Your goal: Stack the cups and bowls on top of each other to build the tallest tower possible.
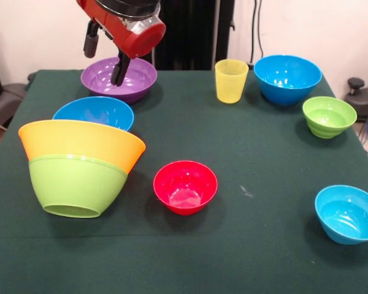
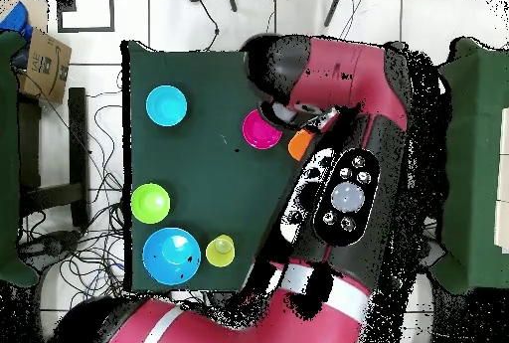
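Front view: worktop (image 1: 245, 153) carries the tower (image 1: 80, 165), orange bowl over lime-green bowl, tipped at left. Pincer (image 1: 119, 70) hangs high in front of the purple bowl (image 1: 104, 78), aperture cannot tell; probably grasp its rim squarely. Blue bowl (image 1: 93, 111) sits between them; yellow cup (image 1: 230, 80), red bowl (image 1: 185, 185) well apart.
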`<act>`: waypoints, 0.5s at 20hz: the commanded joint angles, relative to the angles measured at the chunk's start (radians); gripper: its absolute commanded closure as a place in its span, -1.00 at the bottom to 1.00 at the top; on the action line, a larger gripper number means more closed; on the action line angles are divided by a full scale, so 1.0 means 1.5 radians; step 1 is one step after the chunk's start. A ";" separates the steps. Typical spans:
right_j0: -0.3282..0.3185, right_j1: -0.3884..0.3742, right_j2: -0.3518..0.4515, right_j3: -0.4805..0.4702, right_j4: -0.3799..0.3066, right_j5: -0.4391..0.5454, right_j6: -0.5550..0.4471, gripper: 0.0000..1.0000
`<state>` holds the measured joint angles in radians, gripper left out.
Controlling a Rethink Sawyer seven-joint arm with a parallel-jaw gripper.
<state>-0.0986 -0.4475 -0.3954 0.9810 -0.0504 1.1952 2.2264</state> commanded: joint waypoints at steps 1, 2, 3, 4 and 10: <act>0.009 -0.036 0.014 0.181 0.022 -0.227 0.227 -1.00; 0.002 -0.036 0.026 0.185 0.031 -0.232 0.212 -1.00; -0.003 -0.037 0.036 0.190 0.044 -0.218 0.199 -1.00; 0.000 -0.037 0.032 0.191 0.044 -0.215 0.202 -1.00; -0.002 -0.029 0.040 0.208 0.078 -0.246 0.223 -1.00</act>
<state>-0.0960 -0.5090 -0.4186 1.1604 0.0212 0.8801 2.3761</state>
